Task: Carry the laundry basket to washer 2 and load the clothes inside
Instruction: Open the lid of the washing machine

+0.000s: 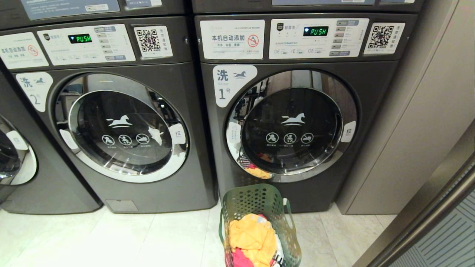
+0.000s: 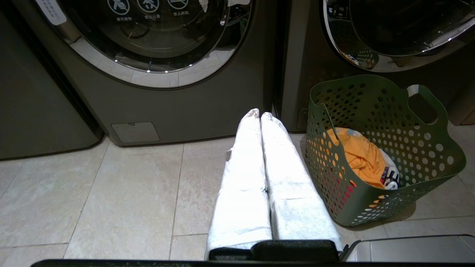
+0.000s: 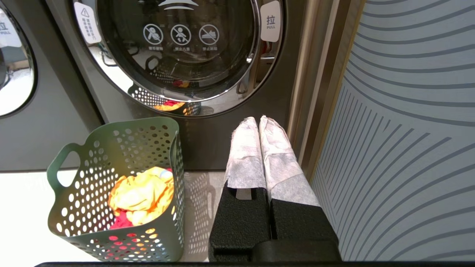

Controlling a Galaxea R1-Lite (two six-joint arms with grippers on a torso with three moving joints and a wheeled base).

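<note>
Before grey washer 1 [image 1: 293, 122] | dark green perforated plastic laundry basket [image 1: 259, 200] of yellow-orange and pink clothes [image 1: 252, 239] waits, seemingly unlifted | washer 2 [image 1: 122, 129] door shut | left gripper [image 2: 260, 115], right gripper [image 3: 258, 119] closed, empty.

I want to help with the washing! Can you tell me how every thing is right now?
washer 2: door shut.
washer 1: door shut.
laundry basket: upright on the floor before washer 1.
clothes: piled in the basket.
left gripper: shut, empty.
right gripper: shut, empty.
</note>
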